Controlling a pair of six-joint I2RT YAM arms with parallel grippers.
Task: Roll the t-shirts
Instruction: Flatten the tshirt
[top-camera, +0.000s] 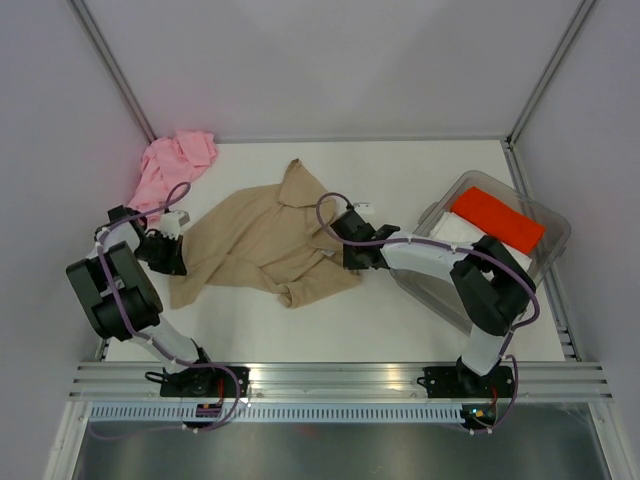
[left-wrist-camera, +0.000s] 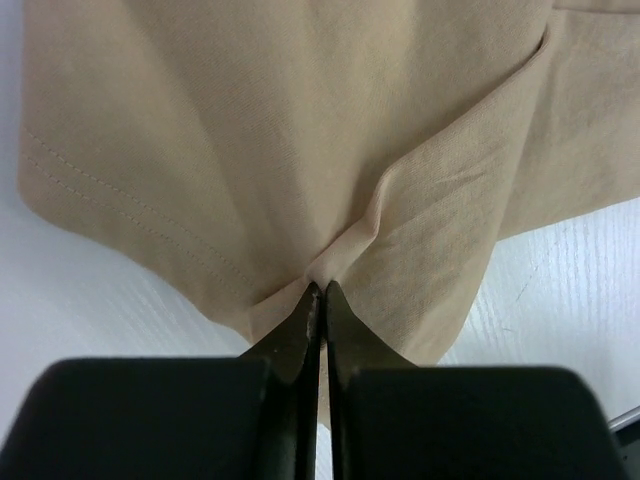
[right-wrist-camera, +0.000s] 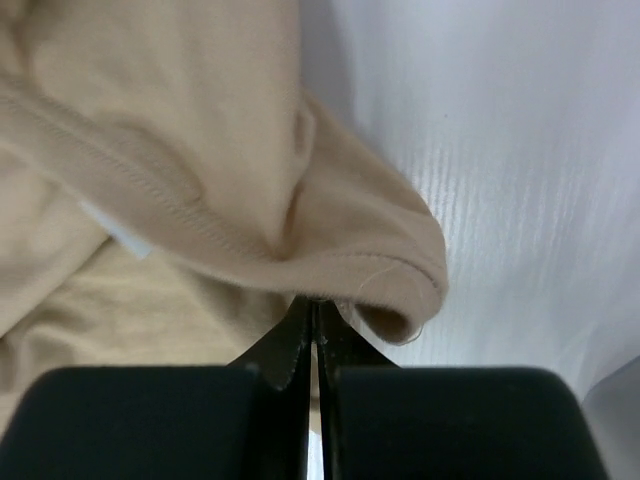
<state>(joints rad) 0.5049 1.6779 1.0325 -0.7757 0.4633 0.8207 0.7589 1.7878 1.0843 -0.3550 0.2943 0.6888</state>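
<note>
Though unreadable, label (right-wrist-camera: 113, 231) on tan t-shirt (right-wrist-camera: 200, 120)

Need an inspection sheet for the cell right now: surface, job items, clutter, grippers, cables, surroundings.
Surface: white table, flat.
Job's things: tan t-shirt crumpled mid-table, unrolled; pink t-shirt bunched in the far left corner.
Clutter: clear bin at right, holding red cloth and white cloth.
Grippers: left gripper and right gripper each shut on the tan t-shirt's edge.
Cables: purple cables looped along both arms.
Surroundings: white walls; aluminium rail at the near edge.
</note>
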